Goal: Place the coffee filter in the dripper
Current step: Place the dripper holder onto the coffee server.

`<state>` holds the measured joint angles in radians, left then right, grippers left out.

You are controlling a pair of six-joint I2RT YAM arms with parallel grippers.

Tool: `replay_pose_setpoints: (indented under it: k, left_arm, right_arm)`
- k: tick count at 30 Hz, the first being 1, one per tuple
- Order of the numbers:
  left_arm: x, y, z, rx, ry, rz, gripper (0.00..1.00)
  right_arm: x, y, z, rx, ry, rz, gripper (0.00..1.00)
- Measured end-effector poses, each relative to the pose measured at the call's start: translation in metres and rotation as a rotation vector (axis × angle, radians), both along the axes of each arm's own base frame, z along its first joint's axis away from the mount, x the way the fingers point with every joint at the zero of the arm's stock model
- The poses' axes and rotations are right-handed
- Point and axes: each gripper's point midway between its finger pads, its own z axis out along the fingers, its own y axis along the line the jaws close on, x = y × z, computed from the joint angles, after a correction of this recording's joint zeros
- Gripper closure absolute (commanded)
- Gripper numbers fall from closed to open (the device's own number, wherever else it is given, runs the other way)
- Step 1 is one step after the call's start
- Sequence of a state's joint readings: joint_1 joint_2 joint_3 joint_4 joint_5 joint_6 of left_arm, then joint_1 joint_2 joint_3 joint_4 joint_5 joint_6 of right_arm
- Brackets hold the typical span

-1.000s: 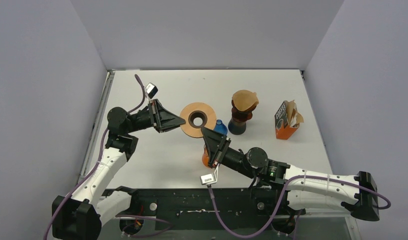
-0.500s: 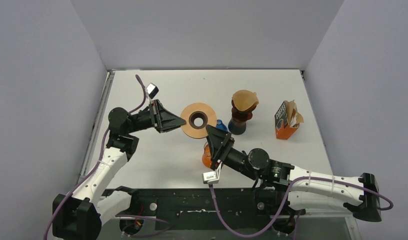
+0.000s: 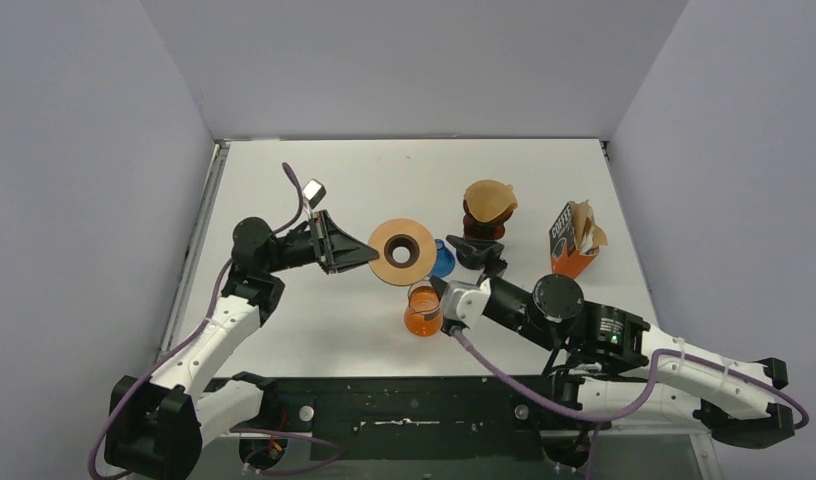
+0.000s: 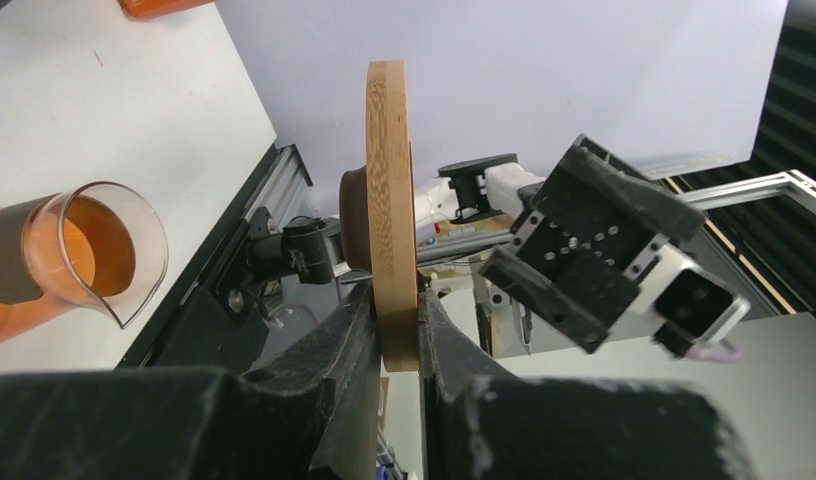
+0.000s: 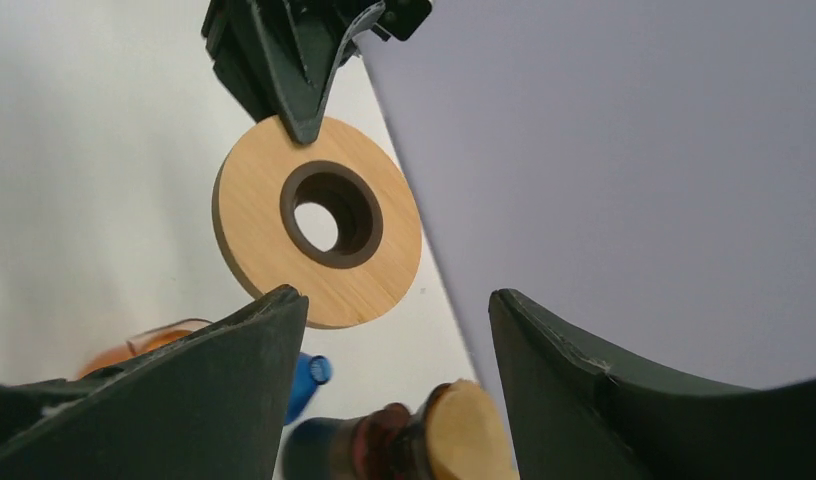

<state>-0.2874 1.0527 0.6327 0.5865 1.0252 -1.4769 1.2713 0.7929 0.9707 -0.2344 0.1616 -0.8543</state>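
Note:
A tan paper coffee filter (image 3: 490, 197) sits in a reddish-brown dripper (image 3: 481, 228) on a dark blue base at the table's middle right. It shows blurred at the bottom of the right wrist view as the filter (image 5: 464, 430). My right gripper (image 3: 476, 252) stands open just in front of that stack's base, nothing between its fingers (image 5: 394, 300). My left gripper (image 3: 367, 257) is shut on the edge of a wooden ring (image 3: 384, 258) with a dark centre hole. It holds the ring (image 4: 389, 200) flat above the table, where the right wrist view also catches the ring (image 5: 249, 210).
An orange glass carafe (image 3: 422, 310) stands near the middle, below the ring. A blue piece (image 3: 443, 260) lies between the ring and the dripper stack. An orange filter box (image 3: 567, 245) with paper filters (image 3: 587, 230) stands at the right.
My right gripper has opened and swung right, from over the orange carafe to the foot of the dripper stack. The left gripper has moved slightly down with the ring.

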Motion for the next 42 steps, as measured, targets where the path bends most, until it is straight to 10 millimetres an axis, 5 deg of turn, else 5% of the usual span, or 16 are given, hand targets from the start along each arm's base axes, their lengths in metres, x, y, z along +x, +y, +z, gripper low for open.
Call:
replay_pose_setpoints:
  k: [9,13,21,30,42]
  left_arm:
    - [-0.013,-0.029,-0.045,0.073,0.047,-0.068,1.00]
    - [-0.014,-0.036,-0.065,0.103,0.070,-0.074,1.00]
    - [-0.014,-0.049,-0.098,0.146,0.103,-0.070,1.00]
    - [-0.008,-0.052,-0.128,0.174,0.150,-0.057,1.00]
    - [-0.004,-0.056,-0.140,0.180,0.162,-0.060,1.00]
  right_arm:
    - [0.002,-0.017,0.002,0.215,0.452,-0.195,0.28]
    - [0.009,-0.025,-0.019,0.256,0.601,-0.308,0.28]
    - [0.054,-0.052,-0.055,0.355,0.833,-0.532,0.28]
    - [0.083,-0.077,-0.086,0.413,1.017,-0.597,0.28]
    - [0.077,-0.070,-0.097,0.404,1.087,-0.539,0.28]
